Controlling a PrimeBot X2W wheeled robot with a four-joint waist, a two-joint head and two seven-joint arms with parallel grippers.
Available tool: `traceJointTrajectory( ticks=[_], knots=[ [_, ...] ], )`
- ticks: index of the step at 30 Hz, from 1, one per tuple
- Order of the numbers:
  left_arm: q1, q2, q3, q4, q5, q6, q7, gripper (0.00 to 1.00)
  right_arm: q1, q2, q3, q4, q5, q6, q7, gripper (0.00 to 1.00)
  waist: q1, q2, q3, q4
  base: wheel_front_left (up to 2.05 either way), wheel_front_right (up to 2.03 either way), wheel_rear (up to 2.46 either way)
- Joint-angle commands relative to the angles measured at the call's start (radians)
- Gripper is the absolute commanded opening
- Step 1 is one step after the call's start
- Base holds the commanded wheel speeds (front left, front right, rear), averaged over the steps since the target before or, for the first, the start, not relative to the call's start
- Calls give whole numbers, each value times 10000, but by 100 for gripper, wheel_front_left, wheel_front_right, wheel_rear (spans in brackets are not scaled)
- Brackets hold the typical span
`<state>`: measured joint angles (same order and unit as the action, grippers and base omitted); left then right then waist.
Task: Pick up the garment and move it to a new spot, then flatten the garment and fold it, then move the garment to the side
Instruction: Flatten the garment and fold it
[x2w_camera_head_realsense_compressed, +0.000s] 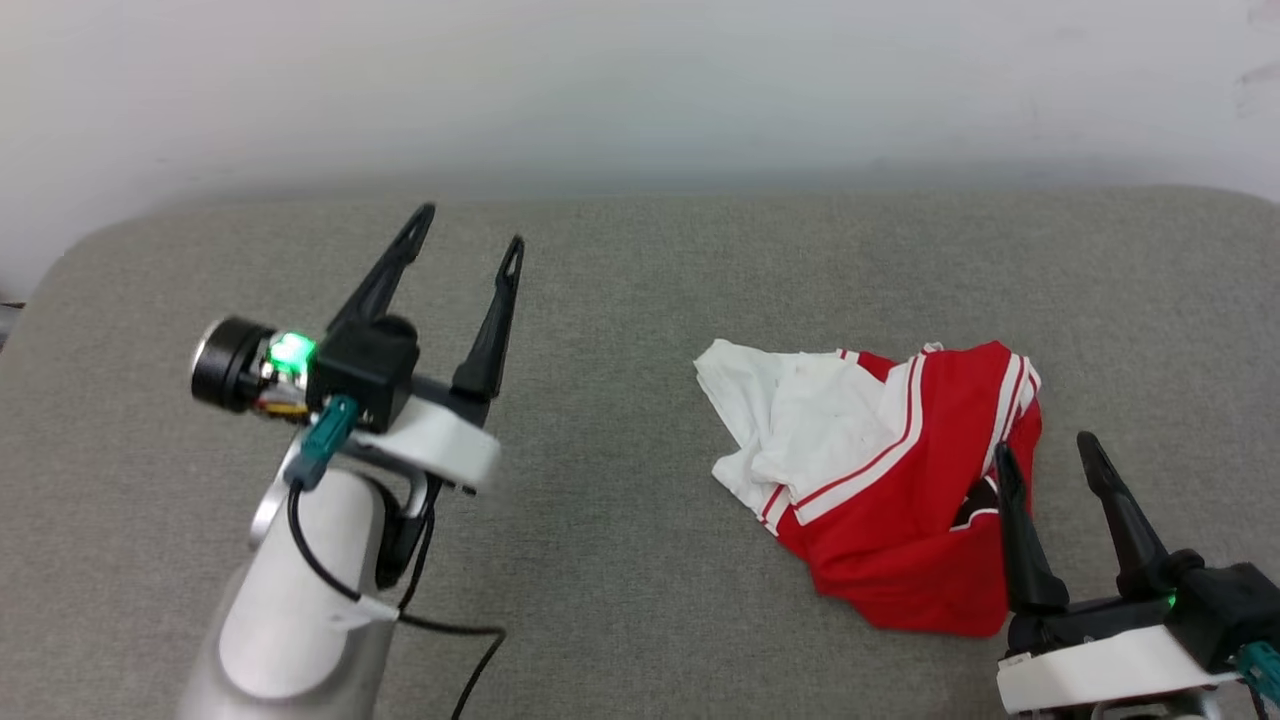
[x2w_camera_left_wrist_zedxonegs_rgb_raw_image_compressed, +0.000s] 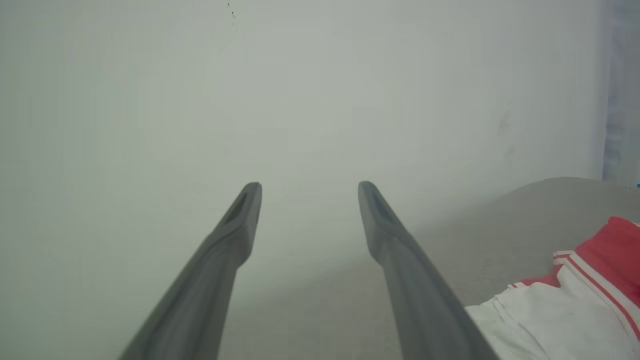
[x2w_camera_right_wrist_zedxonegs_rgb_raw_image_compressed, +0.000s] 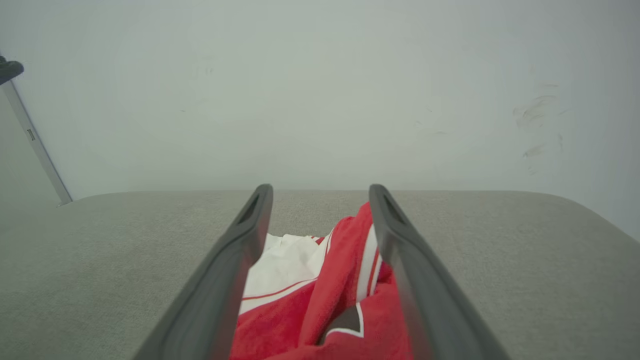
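Head: crumpled T-shirt (x2w_camera_head_realsense_compressed: 880, 480) on the cushion's (x2w_camera_head_realsense_compressed: 640, 300) right half, nearer its front edge; my left gripper (x2w_camera_head_realsense_compressed: 470, 228) spread wide, well apart.
Left wrist: fingers empty.
Right wrist: my right gripper (x2w_camera_right_wrist_zedxonegs_rgb_raw_image_compressed: 320, 189) wide, framing red folds. I'd lower and pinch a thick bunch.

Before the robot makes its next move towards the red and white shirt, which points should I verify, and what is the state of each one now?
1. Right gripper open: ok.
2. Garment lined up between its fingers, going by the right wrist view: ok.
3. Fingers touching the fabric: cannot tell.
4. Left gripper open and apart from the garment: ok.
5. Garment flat: not ok, it lies crumpled in a heap.
6. Bare grey surface free for a new spot: ok.
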<state>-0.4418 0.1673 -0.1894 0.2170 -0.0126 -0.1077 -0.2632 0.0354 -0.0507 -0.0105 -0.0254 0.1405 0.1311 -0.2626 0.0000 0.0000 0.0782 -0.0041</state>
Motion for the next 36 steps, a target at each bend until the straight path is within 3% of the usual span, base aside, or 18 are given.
traceJointTrajectory(
  ticks=[1, 7, 12, 13, 22, 26, 31, 36],
  knots=[
    [-495, 84, -129, 174, 16, -56, -25, 100, -230, 9, 33, -57, -9, -7, -33, 100, 0, 0, 393, -327, 0, 0, 0],
    [-2621, 340, -1077, 1392, -390, -203, 222, 100, -647, 9, 143, -156, 98, -7, -33, 100, 0, 0, 991, -809, 0, 0, 0],
    [-4172, 622, -2872, 2281, -2037, -217, 1513, 100, -918, 10, 132, -202, 98, -7, -33, 100, 0, 0, 1376, -1090, 0, 0, 0],
    [-4172, 622, -2872, 2281, -2037, -217, 1513, 100, -918, 10, 132, -202, 98, -7, -33, 100, 0, 0, 1376, -1090, 0, 0, 0],
    [-6389, 1460, -6499, 2778, -6145, -222, 6265, 100, -1449, 10, 255, -292, 242, -7, -33, 100, 0, 0, 2055, -1578, 0, 0, 0],
    [-7111, 1919, -7891, 2713, -7487, -222, 8013, 100, -1658, 10, 344, -286, 366, -7, -33, 100, 0, 0, 2390, -1856, 0, 0, 0],
    [-7760, 2389, -9226, 2981, -8303, -221, 9019, 100, -1907, 12, 442, -343, 518, -7, -33, 100, 0, 0, 2879, -2198, 0, 0, 0],
    [-8271, 2530, -10170, 3539, -8642, -223, 9215, 100, -2162, 12, 495, -384, 647, -7, -33, 100, 0, 0, 3380, -2497, 0, 0, 0]
  ],
)
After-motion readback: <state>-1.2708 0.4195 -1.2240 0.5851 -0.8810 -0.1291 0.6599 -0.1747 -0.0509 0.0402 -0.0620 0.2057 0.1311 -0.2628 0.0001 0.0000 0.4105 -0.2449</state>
